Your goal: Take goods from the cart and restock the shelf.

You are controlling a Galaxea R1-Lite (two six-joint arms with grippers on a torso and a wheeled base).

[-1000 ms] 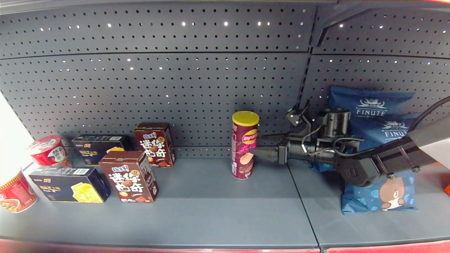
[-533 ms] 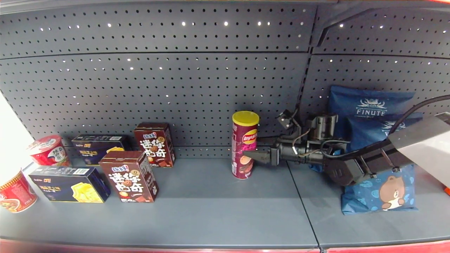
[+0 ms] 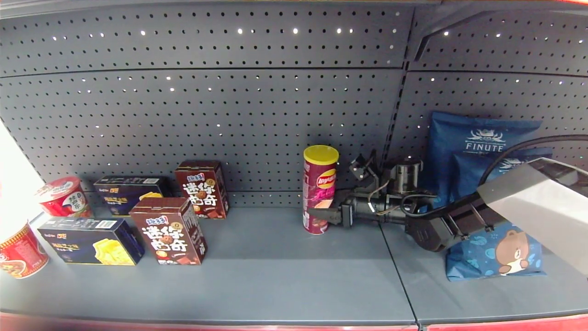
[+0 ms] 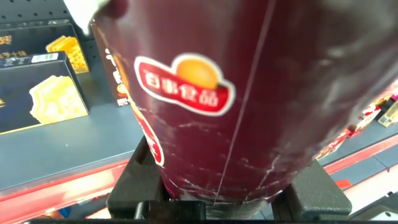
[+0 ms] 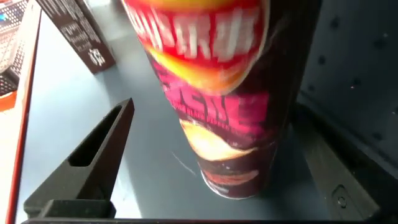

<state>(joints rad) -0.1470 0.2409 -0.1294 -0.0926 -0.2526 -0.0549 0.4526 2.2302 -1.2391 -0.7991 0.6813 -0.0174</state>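
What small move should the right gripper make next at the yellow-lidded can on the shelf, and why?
Probably shut the right gripper gently on the chip can. Its open fingers straddle the lower half of the can, which stands upright on the shelf, and the right wrist view shows gaps on both sides, so nothing is gripped yet.

Head: shelf (image 3: 275,276) is viewed frontally, from above.
Right wrist: chip can (image 5: 230,124) is framed closely; shared with head.
Left wrist: dark red can (image 4: 249,93) is framed closely.

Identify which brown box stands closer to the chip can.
The rear brown box, nearer the pegboard; the front brown box stands farther left and forward.
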